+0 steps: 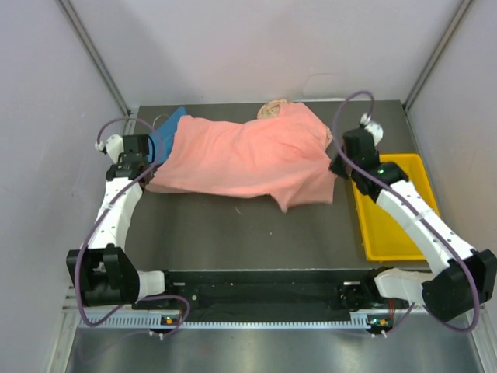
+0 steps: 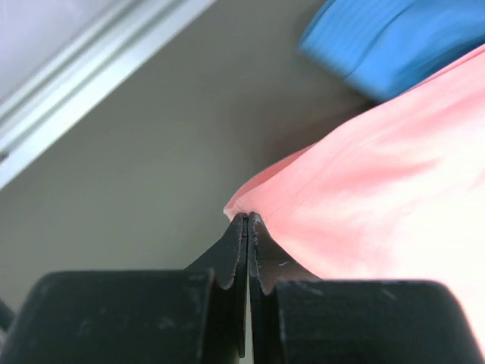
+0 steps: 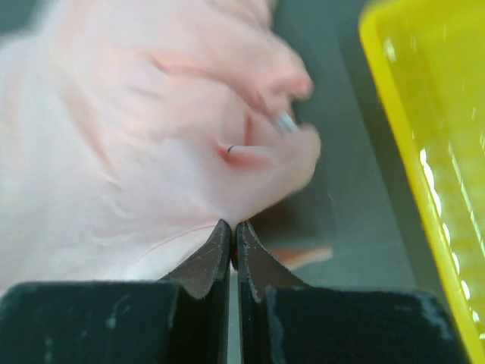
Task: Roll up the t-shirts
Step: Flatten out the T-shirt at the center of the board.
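A salmon-pink t-shirt (image 1: 248, 159) lies stretched and rumpled across the back of the dark table. My left gripper (image 1: 144, 167) is shut on its left edge; in the left wrist view the fingertips (image 2: 248, 220) pinch a corner of the pink cloth (image 2: 379, 197). My right gripper (image 1: 339, 165) is shut on the shirt's right edge, and the right wrist view shows the pink cloth (image 3: 151, 152) bunched right at the closed tips (image 3: 233, 226). A blue t-shirt (image 1: 169, 132) (image 2: 394, 42) peeks out from under the pink one at the back left. A floral-print one (image 1: 270, 109) shows at the back.
A yellow tray (image 1: 388, 225) (image 3: 432, 152) stands at the right of the table, just beside my right arm. Grey walls close in the table at the left, back and right. A metal rail (image 2: 76, 68) runs along the table's left edge.
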